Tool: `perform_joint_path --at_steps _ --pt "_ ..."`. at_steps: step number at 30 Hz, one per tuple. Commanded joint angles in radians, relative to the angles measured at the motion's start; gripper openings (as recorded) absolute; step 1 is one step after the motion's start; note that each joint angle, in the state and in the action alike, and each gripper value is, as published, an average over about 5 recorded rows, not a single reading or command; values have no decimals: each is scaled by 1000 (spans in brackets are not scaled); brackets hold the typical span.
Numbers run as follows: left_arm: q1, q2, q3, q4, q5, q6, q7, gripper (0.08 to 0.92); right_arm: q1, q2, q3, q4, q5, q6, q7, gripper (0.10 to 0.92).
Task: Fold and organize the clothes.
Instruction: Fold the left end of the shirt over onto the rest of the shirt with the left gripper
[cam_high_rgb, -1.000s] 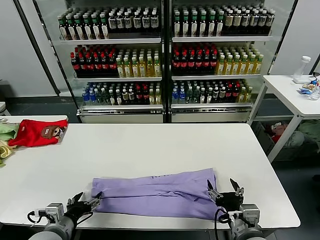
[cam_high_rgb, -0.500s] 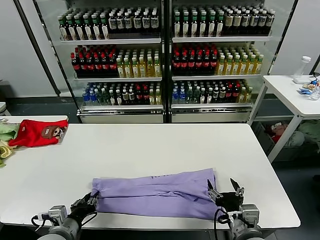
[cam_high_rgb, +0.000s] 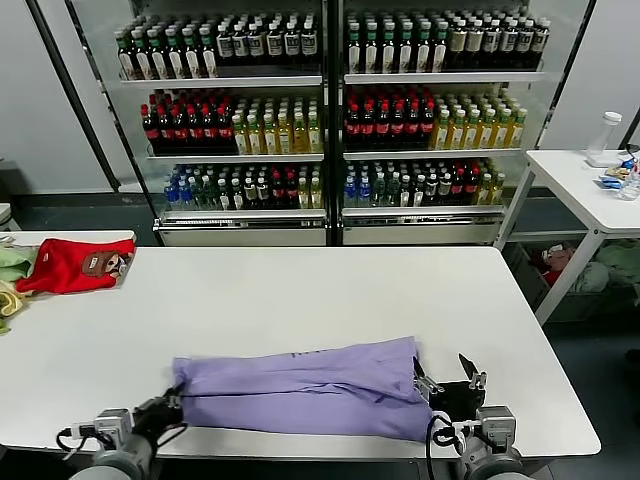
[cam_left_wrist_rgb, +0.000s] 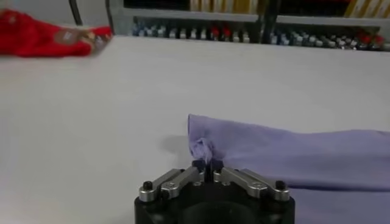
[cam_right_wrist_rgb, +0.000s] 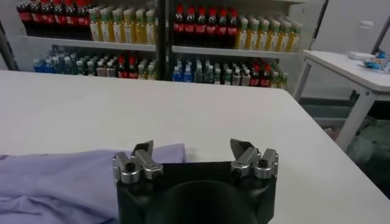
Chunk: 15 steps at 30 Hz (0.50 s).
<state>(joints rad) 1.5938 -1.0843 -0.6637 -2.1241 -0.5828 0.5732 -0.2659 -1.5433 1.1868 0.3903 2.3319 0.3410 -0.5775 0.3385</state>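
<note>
The clothes (cam_high_rgb: 300, 388) (one lavender T-shirt, folded into a long band) lie along the near edge of the white bench (cam_high_rgb: 300, 290). Compared with a second ago, the left gripper (cam_high_rgb: 172, 404) has gone from spread jaws to jaws pressed together, pinching the shirt's left end, which now bunches at the tips. The band sits slightly further left. The right gripper (cam_high_rgb: 445, 377) remains at the shirt's right end, jaws spread wide, holding nothing.
</note>
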Motion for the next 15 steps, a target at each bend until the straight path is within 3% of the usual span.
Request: perform_joint_path --at_steps 1,8,15 --pt "13 36 -284 -20 153 7 13 112 4 -1 -3 -2 0 0 0 823" --pt "10 106 -458 42 164 8 38 112 17 -2 -8 2 1 0 -1 823" --pt "9 58 -269 -131 88 9 92 112 12 1 2 11 1 0 1 823"
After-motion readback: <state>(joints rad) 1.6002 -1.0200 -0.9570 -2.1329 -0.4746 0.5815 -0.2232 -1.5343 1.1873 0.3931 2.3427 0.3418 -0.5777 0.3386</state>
